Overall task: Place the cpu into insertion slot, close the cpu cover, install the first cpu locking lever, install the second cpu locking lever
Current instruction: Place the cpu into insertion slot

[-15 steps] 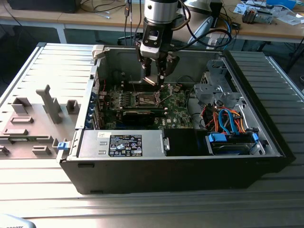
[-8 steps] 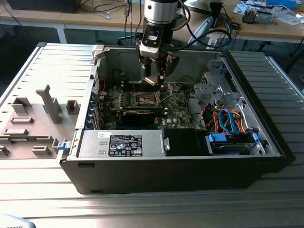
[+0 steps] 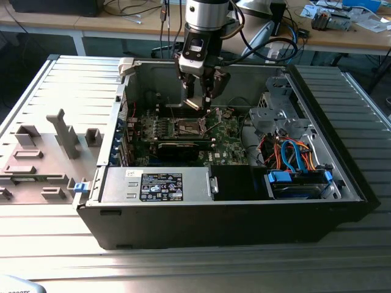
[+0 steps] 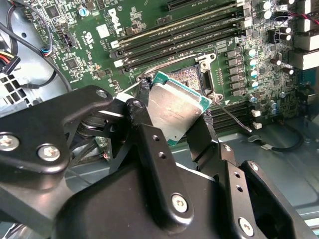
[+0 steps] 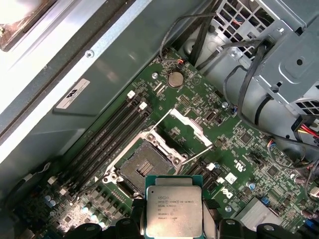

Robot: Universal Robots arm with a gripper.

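Observation:
My gripper (image 3: 198, 101) hangs inside the open computer case, shut on the cpu (image 3: 193, 104). In both wrist views the cpu (image 4: 177, 107) (image 5: 173, 209) is a square chip with a silver top and green edge, pinched on two opposite sides by black fingers (image 4: 144, 124). It hovers tilted, a little above and beside the insertion slot (image 5: 142, 167), which lies bare on the green motherboard. The cpu cover (image 5: 188, 130) stands swung open at the slot's right side in the first wrist view. Two thin wire levers (image 5: 199, 154) stick out, unlatched. In the second wrist view the cpu hides part of the slot (image 4: 189, 74).
Black memory slots (image 5: 107, 144) run along both sides of the socket. A metal drive cage (image 3: 278, 113) with orange and blue cables (image 3: 293, 155) fills the exterior view's right. The power supply (image 3: 159, 186) lies at the case front. Grey fixtures (image 3: 64, 131) stand outside the case.

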